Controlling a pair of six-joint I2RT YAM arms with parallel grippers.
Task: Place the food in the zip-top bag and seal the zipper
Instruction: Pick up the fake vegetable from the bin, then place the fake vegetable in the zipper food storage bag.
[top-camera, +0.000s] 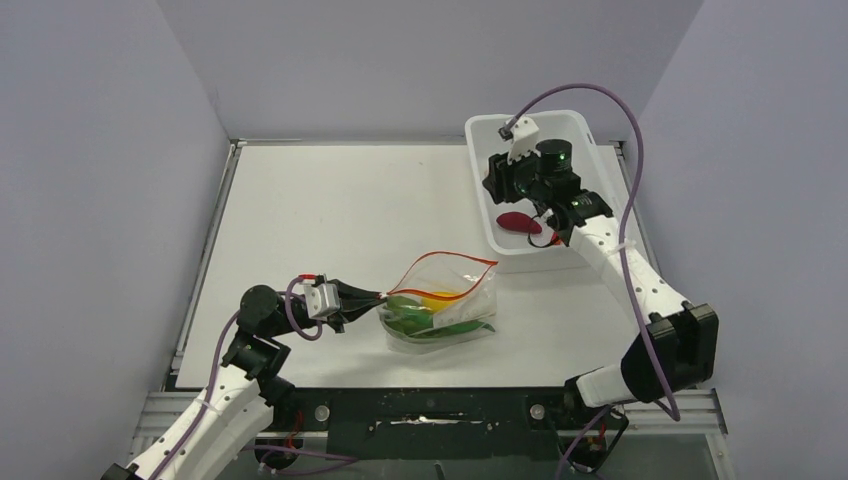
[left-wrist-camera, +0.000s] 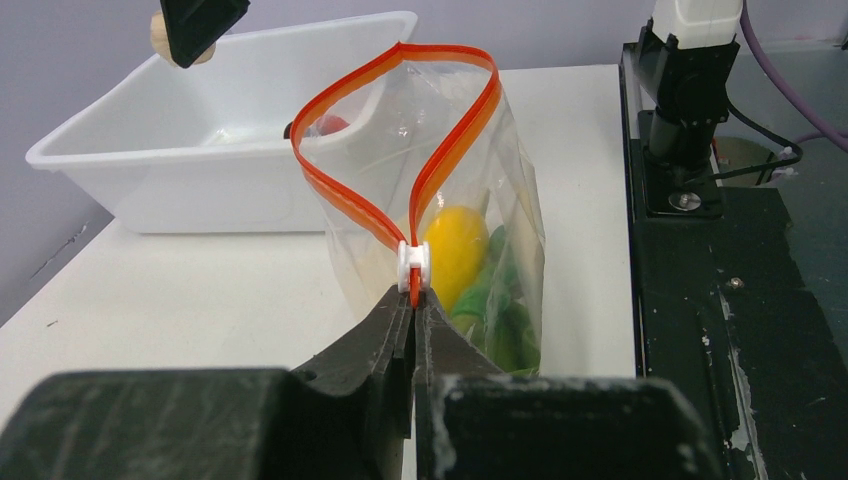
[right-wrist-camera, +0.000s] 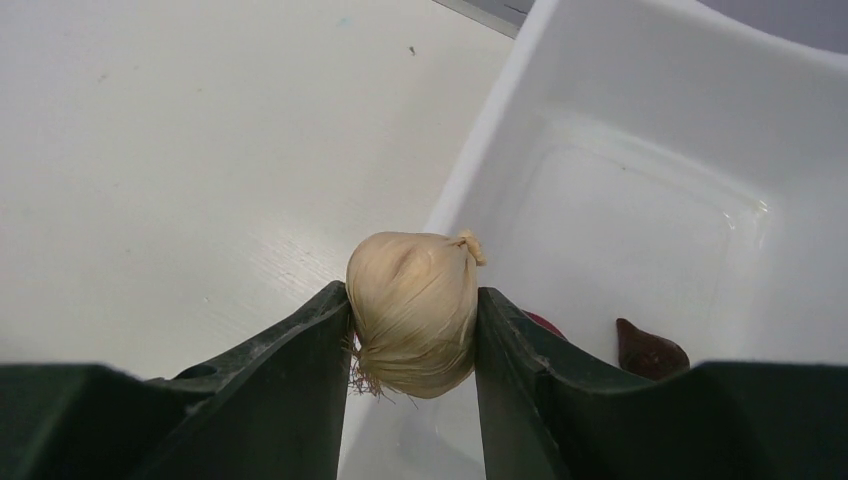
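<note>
The left hand (left-wrist-camera: 413, 305) is clamped on the zipper (left-wrist-camera: 345, 195) end. The zip-top bag (left-wrist-camera: 500, 200) stretches lengthwise straight ahead of it, mouth gaping upward. The right hand (right-wrist-camera: 412, 330) grips a beige garlic bulb (right-wrist-camera: 410, 290) above the tub (right-wrist-camera: 600, 120).

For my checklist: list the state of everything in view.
Bag: open, food inside.
Zipper: unsealed, slider at pinched end.
Left fingers: shut on zipper.
Right fingers: shut on garlic.
Garlic: held over tub edge.
Tub: holds maroon pieces.
</note>
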